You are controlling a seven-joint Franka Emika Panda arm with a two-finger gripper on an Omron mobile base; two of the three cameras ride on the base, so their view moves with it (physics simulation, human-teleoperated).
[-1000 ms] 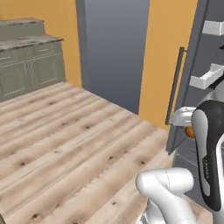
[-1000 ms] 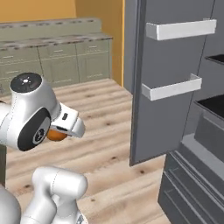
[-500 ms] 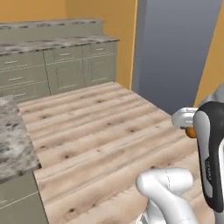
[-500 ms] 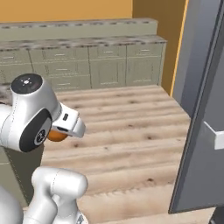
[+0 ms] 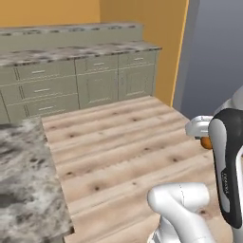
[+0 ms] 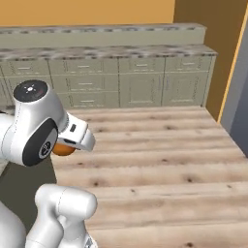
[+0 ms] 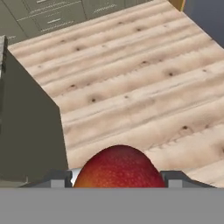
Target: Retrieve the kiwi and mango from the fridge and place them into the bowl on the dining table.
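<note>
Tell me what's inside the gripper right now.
The mango sits between the fingers of the gripper, orange-red, over the wooden floor. Its lower part and the finger contact are hidden.

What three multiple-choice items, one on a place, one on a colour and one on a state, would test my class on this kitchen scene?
1. Where is the mango?
A. on the wooden floor
B. between the gripper's fingers
C. on the stone counter

2. What colour is the wall above the cabinets?
A. orange
B. white
C. blue

3. How do the cabinet drawers stand?
A. pulled out
B. missing
C. all closed

Answers:
1 B: in the hand view the fruit sits in the gripper.
2 A: the right base view shows orange.
3 C: every drawer front sits flush.
</note>
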